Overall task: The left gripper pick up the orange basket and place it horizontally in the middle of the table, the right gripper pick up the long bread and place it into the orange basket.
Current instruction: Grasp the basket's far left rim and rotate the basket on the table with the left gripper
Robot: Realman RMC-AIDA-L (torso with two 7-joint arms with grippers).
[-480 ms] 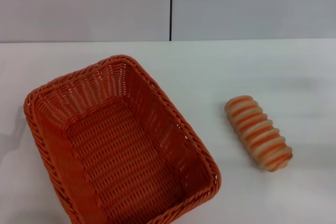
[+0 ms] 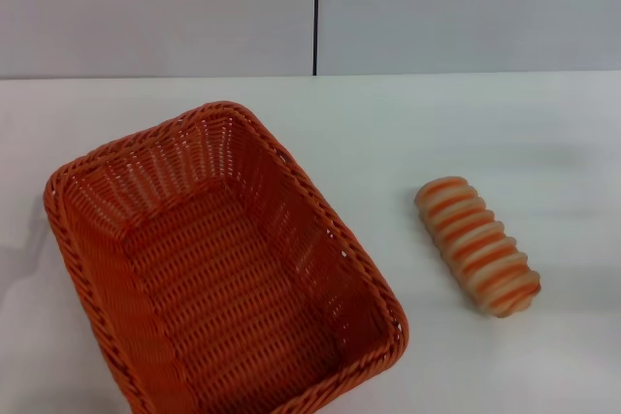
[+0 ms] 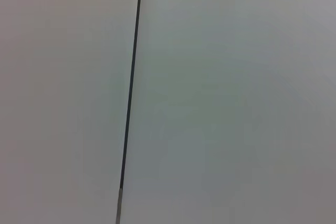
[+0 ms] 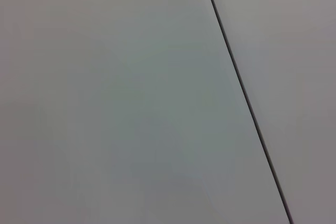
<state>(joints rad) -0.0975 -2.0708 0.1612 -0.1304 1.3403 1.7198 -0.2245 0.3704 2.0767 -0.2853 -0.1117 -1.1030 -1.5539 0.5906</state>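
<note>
The orange basket [image 2: 116, 199] lies on the white table [image 2: 388, 123] at the front left in the head view, set at a slant, with nothing inside it. To its right, well apart from it, the long bread [image 2: 477, 244] lies on the table with its striped top up, one end pointing toward the near right. Neither the left gripper nor the right gripper shows in any view. Both wrist views hold only a plain grey wall with a thin dark seam [image 3: 129, 103].
A grey wall with a vertical dark seam [image 2: 315, 12] stands behind the table's far edge. Bare white tabletop stretches between the basket and the bread and behind both. The basket's near corner runs off the lower edge of the head view.
</note>
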